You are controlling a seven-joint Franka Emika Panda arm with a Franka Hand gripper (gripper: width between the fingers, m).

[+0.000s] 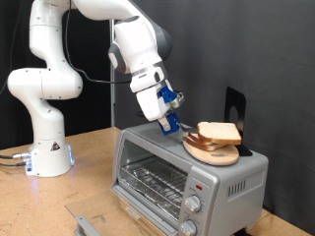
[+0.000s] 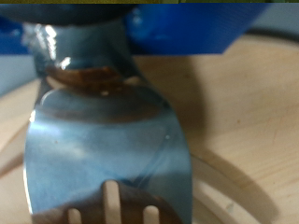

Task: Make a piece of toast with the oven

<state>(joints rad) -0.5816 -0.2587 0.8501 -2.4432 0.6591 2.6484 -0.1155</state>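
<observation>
Dark curtain behind, pale wood tabletop (image 1: 94, 187) below. On the tabletop, towards the exterior view's right, the oven (image 1: 187, 177): silver-grey, door open, folded down in front, showing a wire rack (image 1: 153, 182) inside with nothing visible on it, round knobs (image 1: 197, 208) down the front at the exterior view's right. On top of the oven, a round light-wood board (image 1: 212, 150), and on that board the piece of toast (image 1: 219, 133), pale with a tan crust, apparently more than one slice stacked. Just beside the board, at the exterior view's left, the gripper (image 1: 169, 120), angled down from the white arm (image 1: 59, 69). In the wrist view, a shiny metal slotted spatula (image 2: 103, 140) clamped between the fingers, blade pointing away over light wood grain. At the exterior view's bottom, the edge of a grey metal object, too cropped to identify.
</observation>
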